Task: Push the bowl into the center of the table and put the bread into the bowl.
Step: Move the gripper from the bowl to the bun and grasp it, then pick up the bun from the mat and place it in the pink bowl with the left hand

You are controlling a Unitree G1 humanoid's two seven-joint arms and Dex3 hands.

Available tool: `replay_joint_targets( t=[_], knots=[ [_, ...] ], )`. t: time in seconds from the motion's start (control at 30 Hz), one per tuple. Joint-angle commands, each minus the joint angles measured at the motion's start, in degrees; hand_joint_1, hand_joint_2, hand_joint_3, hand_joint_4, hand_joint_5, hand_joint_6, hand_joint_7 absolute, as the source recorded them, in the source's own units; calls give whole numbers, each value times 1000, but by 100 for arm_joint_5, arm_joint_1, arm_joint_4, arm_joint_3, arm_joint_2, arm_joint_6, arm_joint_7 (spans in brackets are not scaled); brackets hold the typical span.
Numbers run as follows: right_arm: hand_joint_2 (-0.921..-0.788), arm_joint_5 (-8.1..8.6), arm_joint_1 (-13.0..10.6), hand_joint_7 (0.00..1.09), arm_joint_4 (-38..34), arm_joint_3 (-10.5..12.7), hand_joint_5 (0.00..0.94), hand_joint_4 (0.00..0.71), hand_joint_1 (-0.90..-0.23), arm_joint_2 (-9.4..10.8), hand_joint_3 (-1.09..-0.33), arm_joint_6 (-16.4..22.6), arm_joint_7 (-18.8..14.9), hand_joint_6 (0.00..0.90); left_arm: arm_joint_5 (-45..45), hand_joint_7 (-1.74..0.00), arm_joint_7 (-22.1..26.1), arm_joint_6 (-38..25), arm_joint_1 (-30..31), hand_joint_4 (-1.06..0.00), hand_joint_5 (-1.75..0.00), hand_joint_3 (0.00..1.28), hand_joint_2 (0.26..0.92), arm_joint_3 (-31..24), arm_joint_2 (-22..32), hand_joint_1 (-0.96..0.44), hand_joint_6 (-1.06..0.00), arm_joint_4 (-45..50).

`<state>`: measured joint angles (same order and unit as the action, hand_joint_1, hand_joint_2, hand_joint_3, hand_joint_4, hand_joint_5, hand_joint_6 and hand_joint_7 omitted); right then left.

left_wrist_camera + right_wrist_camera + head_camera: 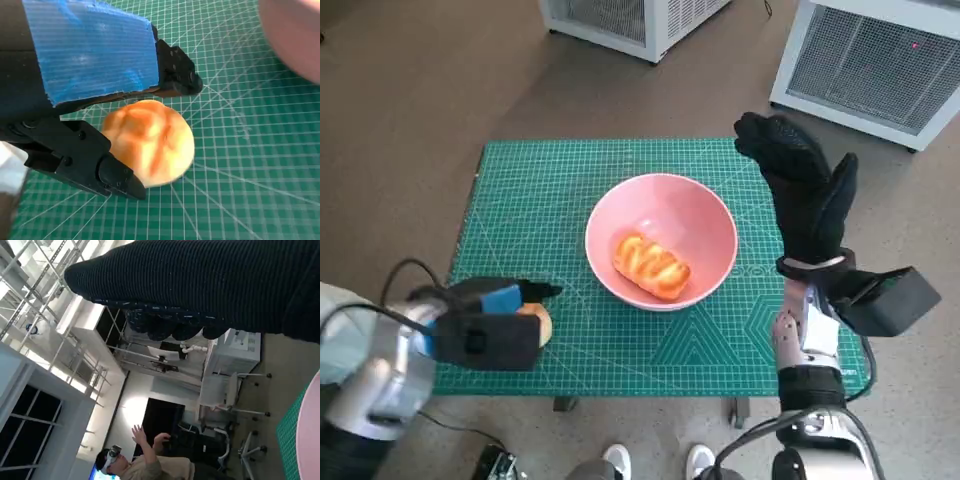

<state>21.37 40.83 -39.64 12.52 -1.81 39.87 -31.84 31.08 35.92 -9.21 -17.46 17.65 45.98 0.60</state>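
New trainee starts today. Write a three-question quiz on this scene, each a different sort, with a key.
1. True or false: the pink bowl already holds a piece of bread.
2. What does the left hand grip? A) a round bun B) the bowl C) nothing
3. Fill in: the right hand is raised beside the bowl, fingers spread, holding ____.

Key: 1 true. 2 A, the round bun sits between its fingers on the green mat. 3 nothing.
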Motion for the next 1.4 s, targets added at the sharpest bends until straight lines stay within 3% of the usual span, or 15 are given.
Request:
replay_joint_targets(
  t=[0.03,0.07,0.1,0.13,0.17,0.23,0.33,0.57,0.87,1.17,1.4],
  knots=[
    [-921,40,-101,414,-32,12,2,259,-686,-3,-694,-98,-6,168,201,-128,-348,351,147,-718,-108,39,799,103,-93,49,-733,-297],
    [-921,38,-100,414,-33,12,2,260,-686,-1,-693,-97,-3,168,203,-148,-380,416,157,-785,-137,43,806,99,-94,60,-772,-316],
    [-921,37,-97,414,-36,12,2,260,-686,0,-693,-96,-1,168,204,-169,-403,466,161,-774,-344,47,827,95,-97,124,-797,-335],
    [-921,37,-97,414,-34,11,2,261,-686,4,-693,-101,1,168,187,-301,-408,522,169,-739,-662,57,861,87,-94,213,-779,-342],
    [-921,38,-94,415,-34,11,2,261,-686,6,-692,-105,2,168,177,-584,-410,565,173,-747,-847,63,877,80,-94,137,-719,-351],
    [-921,39,-93,415,-31,8,2,261,-686,13,-692,-113,4,168,137,-822,-389,668,178,-751,-1015,68,890,56,-83,71,-673,-365],
    [-921,35,-97,414,-20,3,2,261,-686,21,-693,-119,8,168,84,-979,-356,758,179,-757,-1127,68,897,12,-80,25,-657,-378],
    [-921,34,-96,415,-20,4,1,260,-686,21,-694,-122,8,167,102,-1049,-334,829,183,-761,-1176,66,899,-35,-107,4,-652,-410],
    [-921,40,-89,416,-37,4,1,261,-686,2,-695,-129,-25,165,-609,-1145,-84,576,-280,-777,-1077,66,895,-854,-51,3,-646,222],
    [-921,49,-105,418,-26,0,2,263,-685,4,-695,-130,-39,164,-881,-1159,-71,49,-981,-755,-1116,60,910,-1368,-173,3,-619,894],
    [-921,42,-108,419,-42,-4,2,263,-685,-1,-696,-106,-45,162,-909,-1142,-158,-227,-1560,-785,-1079,47,905,-1432,-363,3,-638,1284]
  ],
)
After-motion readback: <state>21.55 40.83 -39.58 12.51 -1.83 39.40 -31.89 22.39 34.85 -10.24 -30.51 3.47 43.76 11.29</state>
